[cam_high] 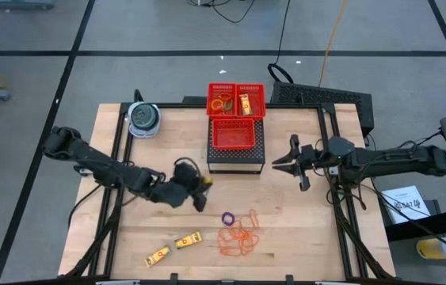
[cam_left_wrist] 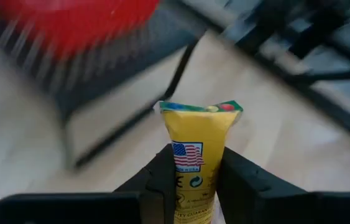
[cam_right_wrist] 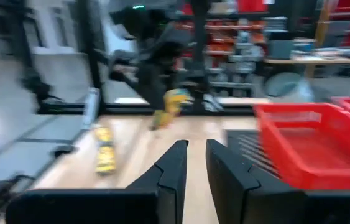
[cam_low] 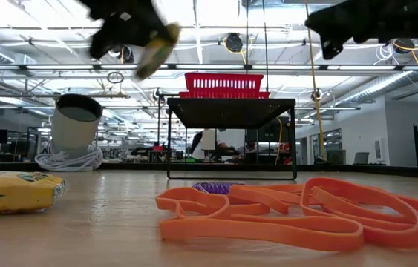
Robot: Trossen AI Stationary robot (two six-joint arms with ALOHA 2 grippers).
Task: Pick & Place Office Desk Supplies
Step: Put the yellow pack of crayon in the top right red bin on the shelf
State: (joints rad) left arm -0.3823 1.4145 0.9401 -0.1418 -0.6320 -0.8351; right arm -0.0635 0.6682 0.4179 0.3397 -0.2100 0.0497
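Pale wooden table fills the scene, with a grey floor around it. Over its middle, the left gripper is clenched on a yellow packet; the packet stands up between its fingers and sticks out past their tips. In the low view this gripper hangs clear of the tabletop. Ahead of it, toward the far edge, a dark wire stand carries a red basket, and just behind that sit two smaller red baskets holding a few small items. Nearer the front edge than the gripper, a purple ring lies beside a heap of orange rubber bands. Two more yellow packets lie on the wood close to the front edge. A round blue-grey container sits at the far left corner. The right gripper hovers on the other side of the stand, its fingers a narrow gap apart and holding nothing.
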